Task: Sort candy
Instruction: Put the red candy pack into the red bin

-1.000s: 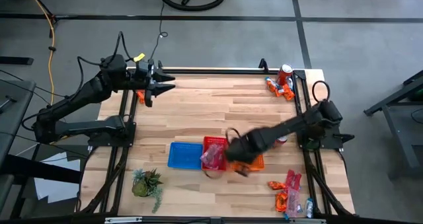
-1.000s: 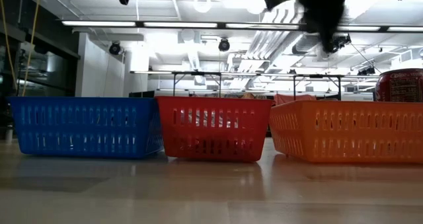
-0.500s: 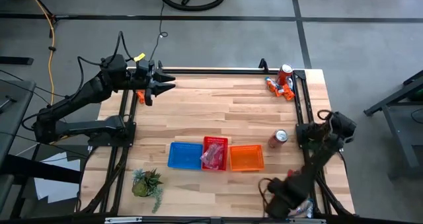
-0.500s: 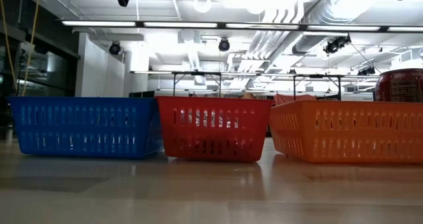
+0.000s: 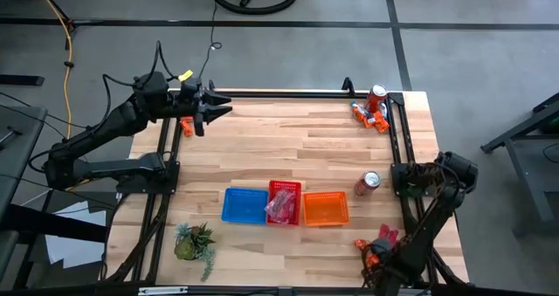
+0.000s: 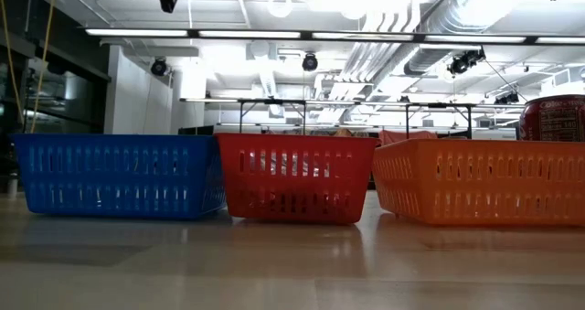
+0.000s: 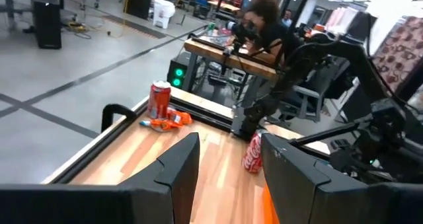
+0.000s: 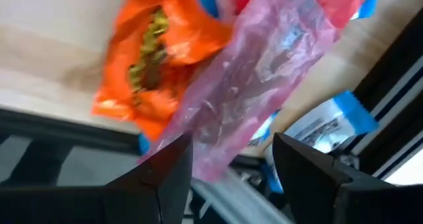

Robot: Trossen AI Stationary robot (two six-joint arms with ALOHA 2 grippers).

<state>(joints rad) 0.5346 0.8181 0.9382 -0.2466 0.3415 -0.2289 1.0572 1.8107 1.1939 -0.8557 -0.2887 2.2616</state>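
Candy packets, pink, red, orange and blue, lie in a pile (image 5: 383,244) at the table's near right corner. My right gripper (image 8: 231,151) hovers over them, open, its fingers on either side of a pink packet (image 8: 264,98). An orange packet (image 8: 152,65) and a blue one (image 8: 324,128) lie beside it. More candy (image 5: 367,114) lies at the far right. The red basket (image 5: 283,202) holds pink packets. My left gripper (image 5: 218,108) waits open above the far left corner, nothing between its fingers. My right gripper stands over the pink packet's end (image 8: 218,145), fingers pointing down at the pile. I cannot tell whether the fingers touch the packet. The packet lies flat on the other candy and the table.
A blue basket (image 5: 244,205) and an orange basket (image 5: 325,209) flank the red one near the table's middle front. One soda can (image 5: 367,183) stands right of them, another (image 5: 376,95) stands at the far right. A potted plant (image 5: 195,241) sits near left.
My right gripper has swung from above the red and orange baskets toward the table's near right corner and come down over the candy pile there. My left arm has kept still.
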